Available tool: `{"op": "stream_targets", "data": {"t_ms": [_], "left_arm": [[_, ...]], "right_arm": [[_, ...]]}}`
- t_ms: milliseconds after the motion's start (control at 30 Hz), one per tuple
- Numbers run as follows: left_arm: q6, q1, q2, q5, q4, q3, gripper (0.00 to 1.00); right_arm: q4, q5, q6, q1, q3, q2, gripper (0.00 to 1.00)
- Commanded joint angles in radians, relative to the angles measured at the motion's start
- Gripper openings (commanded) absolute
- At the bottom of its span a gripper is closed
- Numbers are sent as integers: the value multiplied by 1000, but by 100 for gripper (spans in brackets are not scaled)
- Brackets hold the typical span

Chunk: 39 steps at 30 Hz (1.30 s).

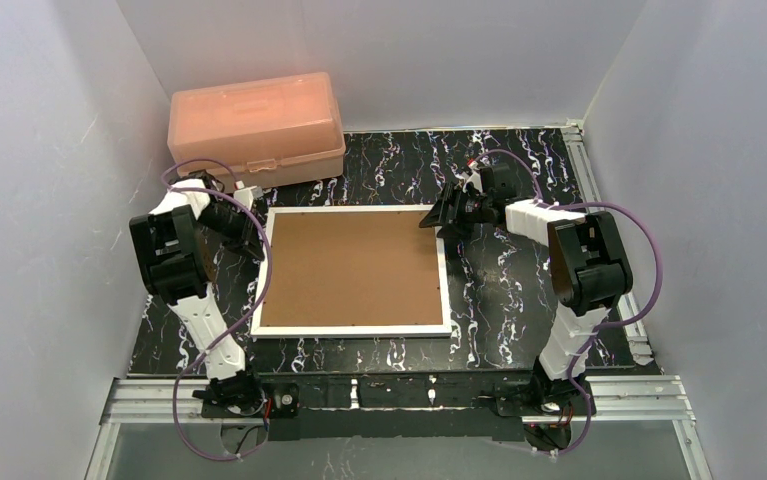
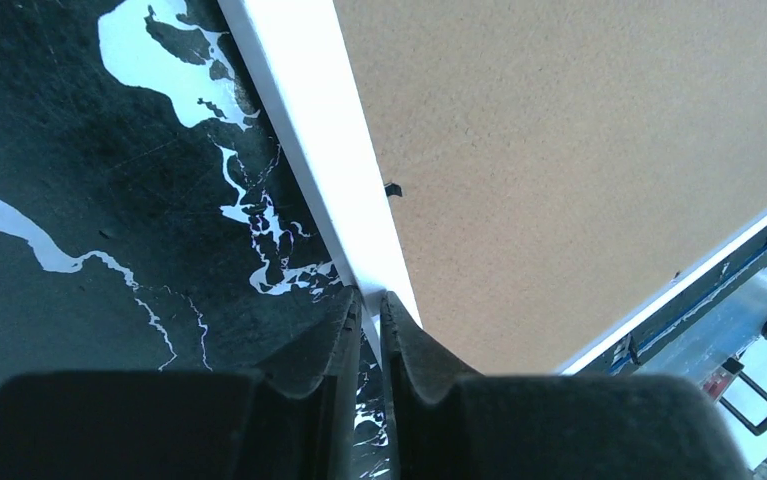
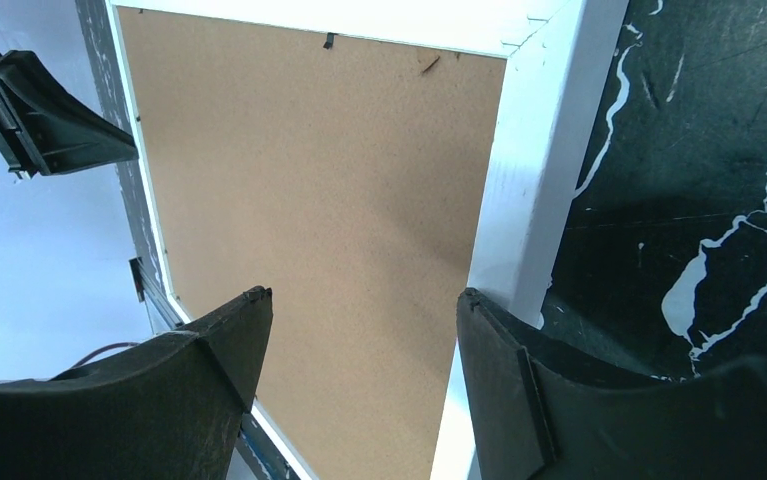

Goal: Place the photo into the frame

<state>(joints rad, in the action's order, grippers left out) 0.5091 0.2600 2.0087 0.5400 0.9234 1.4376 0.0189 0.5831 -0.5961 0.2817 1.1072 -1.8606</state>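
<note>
The white frame [image 1: 359, 330] lies flat in the middle of the marbled table, with a brown backing board [image 1: 354, 265] filling it. The photo is hidden. My left gripper [image 1: 251, 228] is at the frame's left rail, near its middle. In the left wrist view its jaws [image 2: 371, 297] stand almost together, the tips right at the white rail [image 2: 309, 120], with only a thin slit between them. My right gripper [image 1: 437, 215] hovers at the far right corner. It is open [image 3: 364, 300], one finger over the board [image 3: 309, 180] and the other over the right rail [image 3: 529, 180].
A salmon-pink plastic box [image 1: 256, 125] stands closed at the back left, just behind the left arm. White walls enclose the table on three sides. Metal rails run along the near edge and the right side.
</note>
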Motion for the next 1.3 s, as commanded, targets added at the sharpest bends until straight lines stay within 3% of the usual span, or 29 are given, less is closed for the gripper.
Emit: {"op": "stream_targets", "data": {"t_ms": [0, 700, 1267], "left_arm": [[-9, -1, 32, -12, -23, -10, 10], [7, -9, 22, -49, -55, -68, 2], [9, -31, 13, -57, -75, -86, 2]], "right_arm": [[12, -7, 6, 1, -26, 7, 76], [75, -1, 38, 1, -50, 50, 76], [-3, 15, -19, 27, -65, 11, 77]]}}
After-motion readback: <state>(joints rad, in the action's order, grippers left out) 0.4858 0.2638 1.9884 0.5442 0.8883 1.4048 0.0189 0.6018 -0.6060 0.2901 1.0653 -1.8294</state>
